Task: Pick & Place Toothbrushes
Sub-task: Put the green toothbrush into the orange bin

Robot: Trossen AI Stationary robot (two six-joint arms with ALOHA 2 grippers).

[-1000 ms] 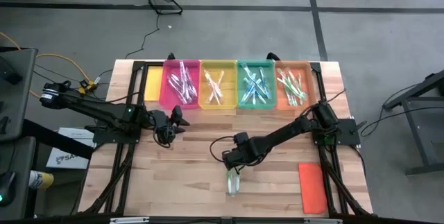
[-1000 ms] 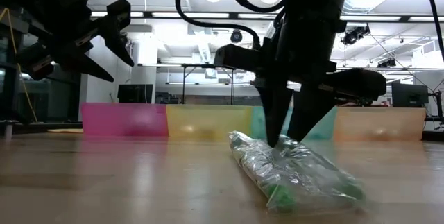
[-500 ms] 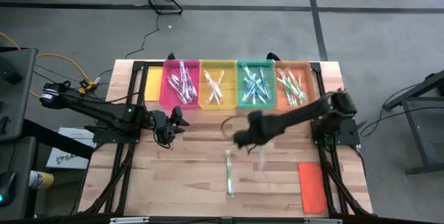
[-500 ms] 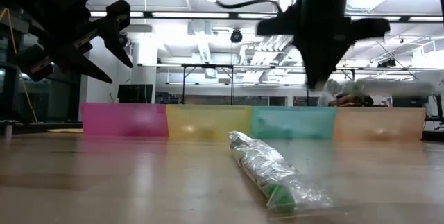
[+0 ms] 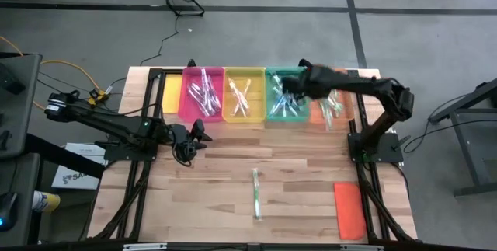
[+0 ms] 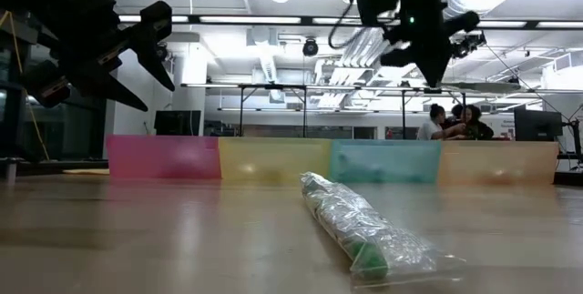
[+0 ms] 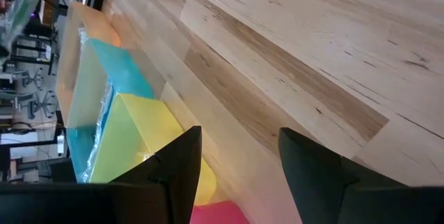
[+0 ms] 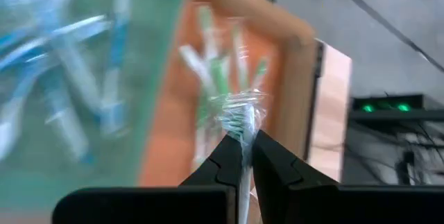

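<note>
The right gripper [image 8: 241,156] is pinched tight on a clear wrapper [image 8: 241,113] with a green and white toothbrush inside. It's up in the air over the far row of trays, around where the green tray [image 5: 285,93] meets the orange tray [image 5: 327,94], and the wrapped brush hangs out past the fingertips above the orange one. From table height you can see that arm [image 6: 414,21] high above the trays, well off the wood.

The left gripper [image 5: 194,140] is just parked over the left part of the table [image 5: 225,185], in front of the pink tray [image 5: 201,92], with its fingers [image 7: 175,167] partly open and nothing between them.

Another wrapped toothbrush [image 5: 255,193], green handle in a crinkly clear bag, lies flat on the bare wood near the front middle of the table, well apart from both grippers. The rest of the toothbrushes [image 5: 239,97] are piled loose in the four trays along the far edge: pink, then the yellow tray [image 5: 244,93], then green and orange. A flat orange lid [image 5: 349,209] sits on the table at the front right corner. A couple of people [image 6: 451,121] are way back in the room behind the trays.
</note>
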